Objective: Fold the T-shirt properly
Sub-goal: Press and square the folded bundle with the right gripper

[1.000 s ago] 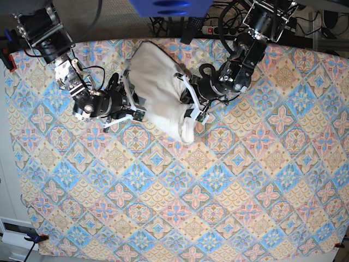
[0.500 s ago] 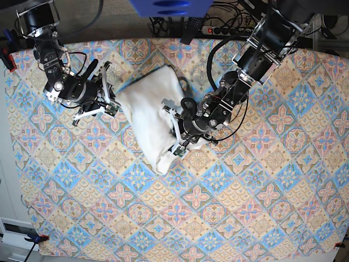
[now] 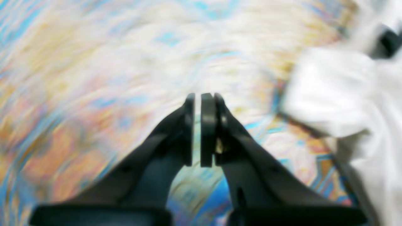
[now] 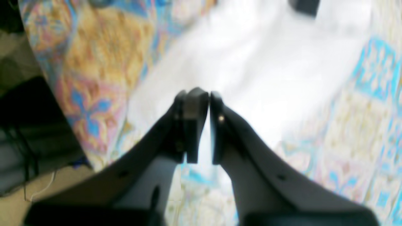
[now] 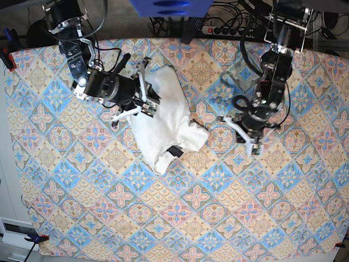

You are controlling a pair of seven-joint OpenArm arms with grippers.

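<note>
the worktop [image 5: 180,218], under a patterned cover, carries the t-shirt [image 5: 163,128], bunched plain side up at upper centre, small dark tag showing. folding looks barely begun; spreading it flat seems next. the right gripper [image 4: 201,125] hangs over the cloth, the left gripper [image 3: 197,130] beside it. both jaws nearly closed, empty. nothing obstructs.

Left gripper [image 3: 197,131] and right gripper [image 4: 202,125], jaws nearly closed, empty.

A robotics lab: a patterned tablecloth [image 5: 180,218] covers the worktable, with a power strip [image 5: 218,30] and tangled cables [image 5: 163,24] behind.
</note>
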